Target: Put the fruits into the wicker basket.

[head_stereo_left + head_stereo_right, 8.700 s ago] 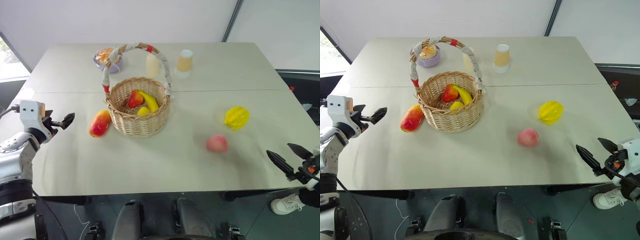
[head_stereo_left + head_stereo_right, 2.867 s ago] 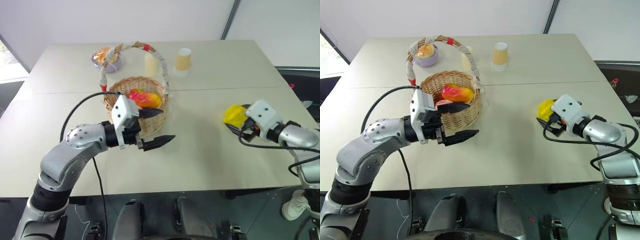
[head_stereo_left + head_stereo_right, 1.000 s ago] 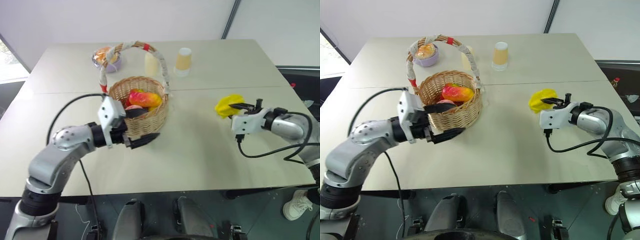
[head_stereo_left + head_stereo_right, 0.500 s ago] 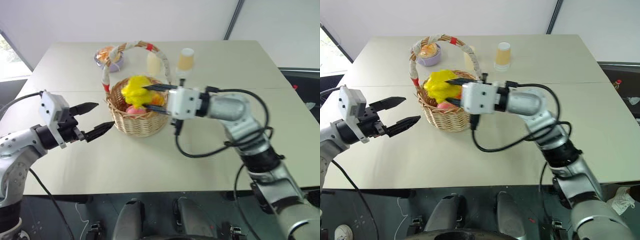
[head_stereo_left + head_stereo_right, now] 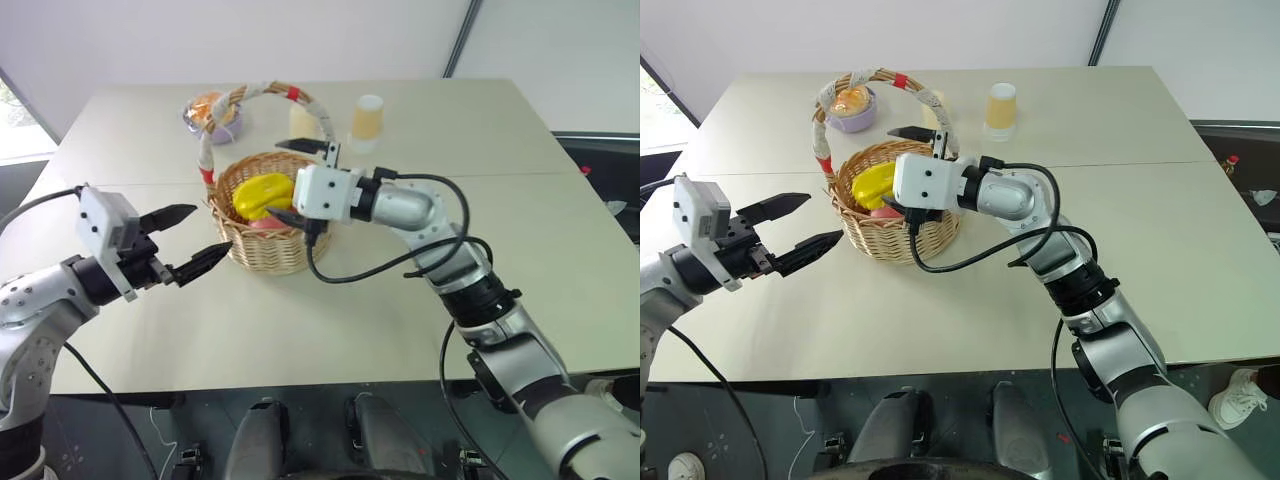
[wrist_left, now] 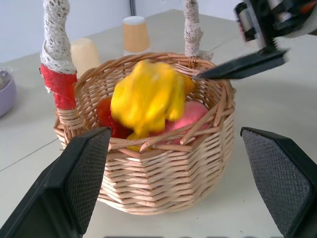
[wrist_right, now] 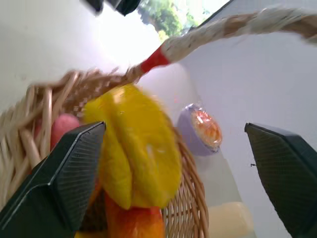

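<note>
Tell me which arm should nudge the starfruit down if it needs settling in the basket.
Right. The right gripper hangs open directly over the starfruit in the wicker basket; the left gripper waits beside it.

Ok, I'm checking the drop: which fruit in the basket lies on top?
The yellow starfruit, ridged and bright, sits above the pink peach and the red fruit in the wicker basket.

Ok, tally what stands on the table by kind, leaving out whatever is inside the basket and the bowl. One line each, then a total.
Wicker basket: 1
Purple bowl: 1
Orange paper cup: 1
Pale yellow cup-shaped thing: 1
Total: 4
</note>
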